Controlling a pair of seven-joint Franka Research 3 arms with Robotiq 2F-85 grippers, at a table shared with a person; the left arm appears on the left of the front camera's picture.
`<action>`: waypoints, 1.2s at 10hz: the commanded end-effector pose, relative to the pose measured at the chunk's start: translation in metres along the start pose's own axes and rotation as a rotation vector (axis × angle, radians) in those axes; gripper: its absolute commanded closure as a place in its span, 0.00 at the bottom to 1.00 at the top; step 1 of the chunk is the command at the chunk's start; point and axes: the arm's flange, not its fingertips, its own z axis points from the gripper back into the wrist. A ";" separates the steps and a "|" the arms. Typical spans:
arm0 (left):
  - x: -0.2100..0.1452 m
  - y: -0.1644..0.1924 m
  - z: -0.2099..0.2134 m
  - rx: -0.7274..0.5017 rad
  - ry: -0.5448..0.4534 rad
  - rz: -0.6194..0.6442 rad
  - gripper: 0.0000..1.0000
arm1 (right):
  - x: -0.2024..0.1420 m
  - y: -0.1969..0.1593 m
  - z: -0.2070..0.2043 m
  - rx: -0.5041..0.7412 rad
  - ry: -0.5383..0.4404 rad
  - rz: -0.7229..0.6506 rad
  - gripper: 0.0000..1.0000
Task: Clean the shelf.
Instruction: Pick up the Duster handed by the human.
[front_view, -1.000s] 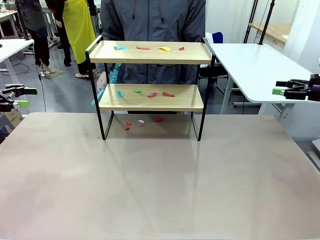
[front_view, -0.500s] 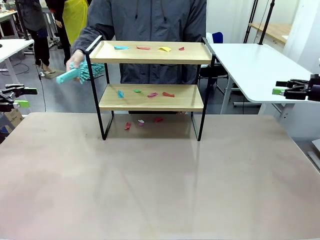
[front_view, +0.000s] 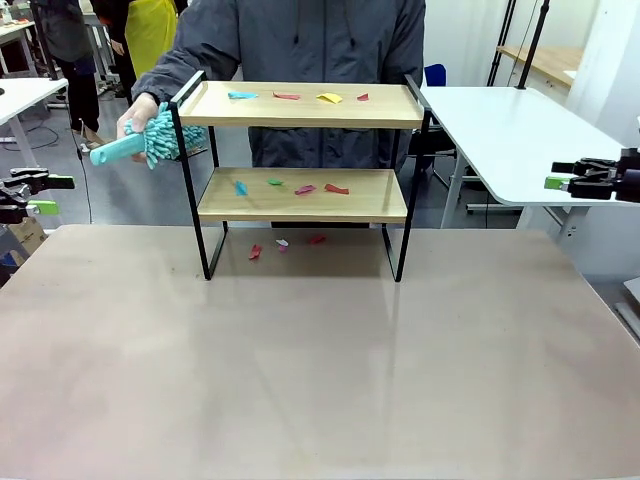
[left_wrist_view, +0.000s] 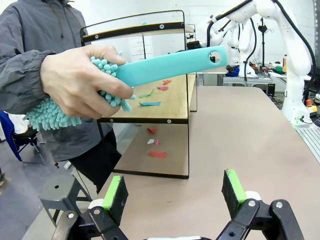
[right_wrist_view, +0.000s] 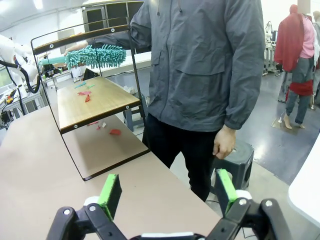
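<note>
The shelf (front_view: 385, 108) stands at the table's far middle, two wooden boards in a black frame. Coloured paper scraps (front_view: 329, 98) lie on its top board, more scraps (front_view: 336, 188) on the lower board, and a few scraps (front_view: 316, 239) on the table beneath. A person's hand (front_view: 135, 115) holds a teal fluffy duster (front_view: 160, 140) just left of the shelf's left rail, handle pointing outward. In the left wrist view the duster (left_wrist_view: 165, 67) crosses in front of the shelf (left_wrist_view: 172, 107). My left gripper (front_view: 46, 195) hangs open at the far left, my right gripper (front_view: 562, 180) open at the far right, both away from the shelf.
The tan table (front_view: 320, 370) stretches bare from the shelf to the near edge. A white table (front_view: 510, 130) stands at the right behind my right gripper. The person stands directly behind the shelf. A grey stool (right_wrist_view: 241, 155) sits beside the person's legs.
The person's hand brought the duster out from behind the shelf's left side and raised it toward the top board. Neither gripper moved.
</note>
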 end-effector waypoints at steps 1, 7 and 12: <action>0.002 0.000 -0.002 0.001 0.001 -0.004 0.00 | 0.001 0.000 -0.001 -0.006 0.002 0.002 0.00; 0.002 0.000 -0.002 0.001 0.001 -0.004 0.00 | 0.001 0.000 -0.001 -0.006 0.002 0.002 0.00; 0.130 -0.019 -0.009 0.219 0.364 0.019 0.00 | 0.001 0.000 -0.001 -0.006 0.002 0.002 0.00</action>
